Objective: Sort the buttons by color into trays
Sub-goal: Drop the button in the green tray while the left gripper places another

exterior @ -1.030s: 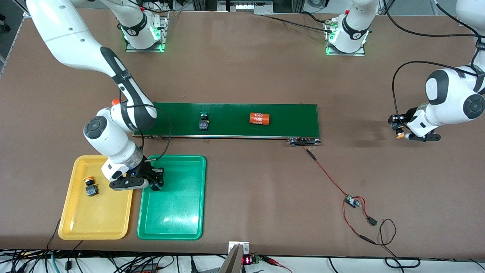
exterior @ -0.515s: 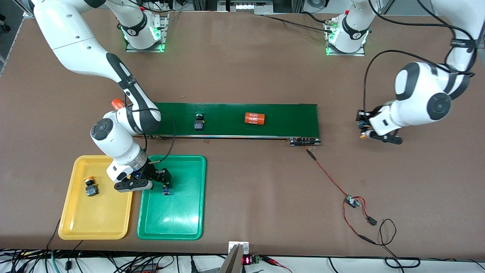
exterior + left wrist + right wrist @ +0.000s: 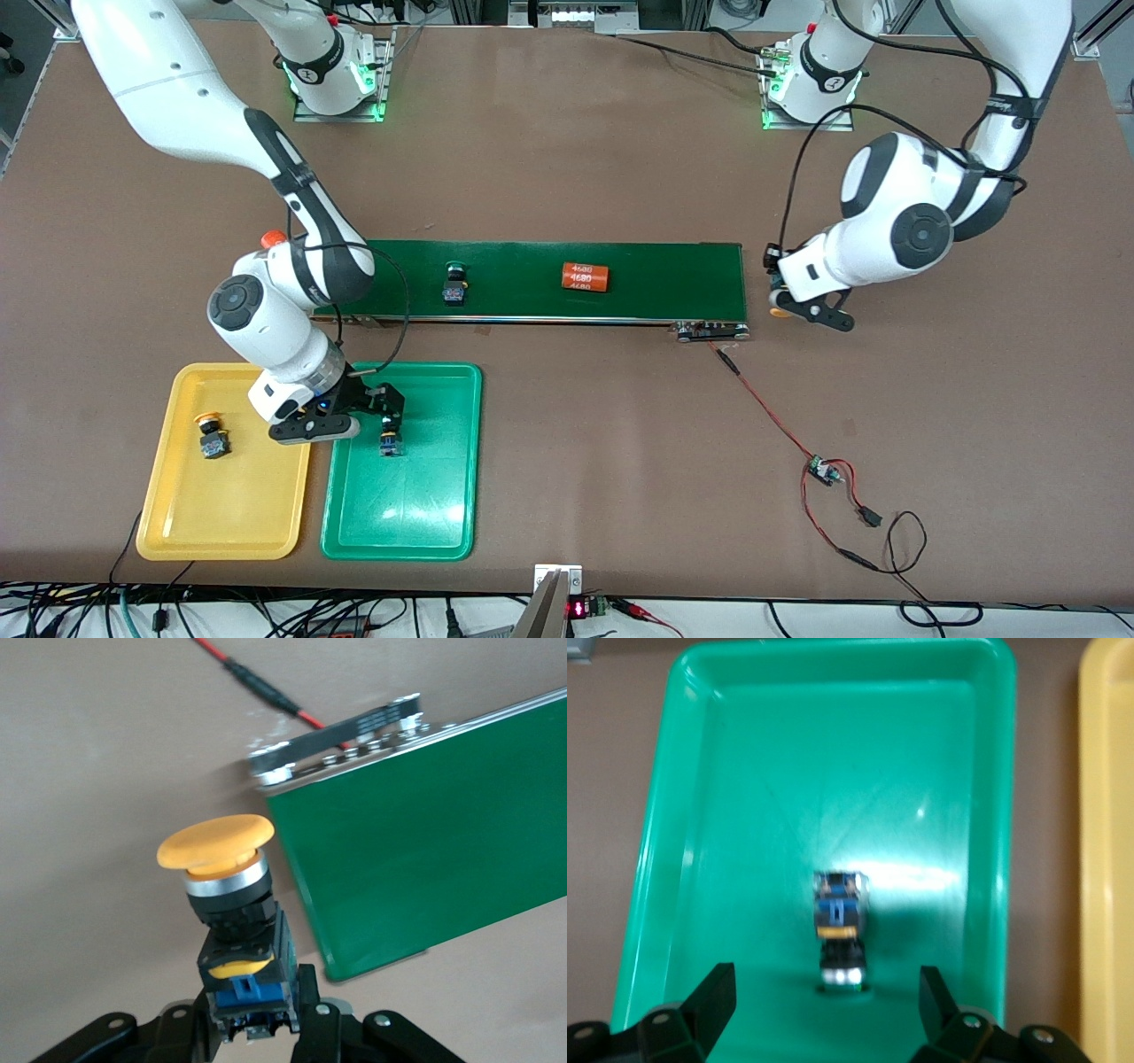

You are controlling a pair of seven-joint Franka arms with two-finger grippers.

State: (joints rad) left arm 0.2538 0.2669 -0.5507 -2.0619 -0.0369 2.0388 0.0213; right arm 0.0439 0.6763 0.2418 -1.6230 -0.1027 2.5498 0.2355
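While left fingers [image 3: 257, 1028] grip yellow button [image 3: 232, 904] beside conveyor [image 3: 549, 279], right fingers [image 3: 824, 1014] spread over green tray [image 3: 443, 523].

The green tray [image 3: 682, 815] button's [image 3: 837, 926] cap is perhaps green, hidden under its body.

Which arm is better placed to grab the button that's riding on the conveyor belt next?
Probably the right: its gripper is open, empty, over the green tray, closer to the belt button. The left gripper is shut on a yellow button.
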